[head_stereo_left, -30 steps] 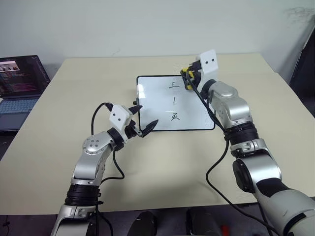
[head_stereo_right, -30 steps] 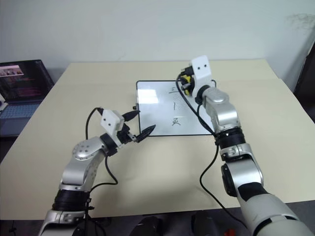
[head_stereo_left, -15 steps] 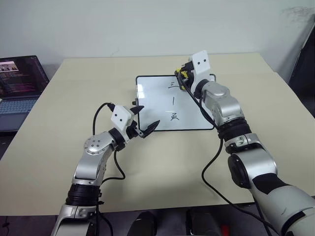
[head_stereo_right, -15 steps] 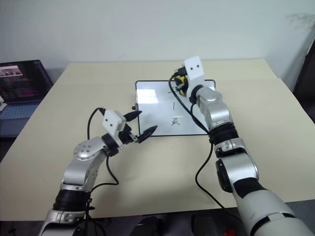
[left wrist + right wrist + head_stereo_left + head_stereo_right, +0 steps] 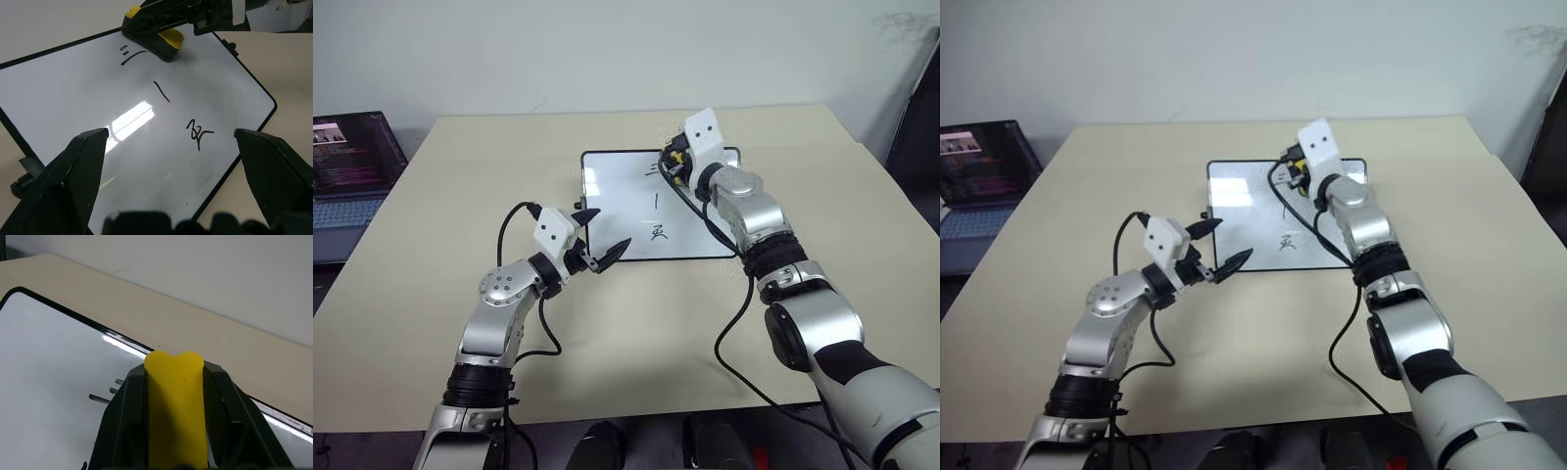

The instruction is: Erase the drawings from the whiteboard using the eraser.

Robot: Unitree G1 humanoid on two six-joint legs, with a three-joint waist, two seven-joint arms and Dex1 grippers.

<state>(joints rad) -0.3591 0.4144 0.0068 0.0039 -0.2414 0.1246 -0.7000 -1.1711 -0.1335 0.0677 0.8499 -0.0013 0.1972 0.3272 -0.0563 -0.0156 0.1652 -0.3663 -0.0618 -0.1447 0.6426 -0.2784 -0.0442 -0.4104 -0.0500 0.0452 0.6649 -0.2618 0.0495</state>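
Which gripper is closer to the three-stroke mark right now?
Right. The right gripper, shut on the eraser, sits at the three-stroke mark; the left gripper hovers open near the whiteboard's near-left corner.

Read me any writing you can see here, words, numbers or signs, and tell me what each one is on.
"三", three short horizontal strokes, partly under the eraser: on the whiteboard.
"|", a single vertical stroke: on the whiteboard, below the three strokes.
Small scribbled character: on the whiteboard, hand-drawn, not readable as a definite character.
Laptop screen: lines of text too small to read.
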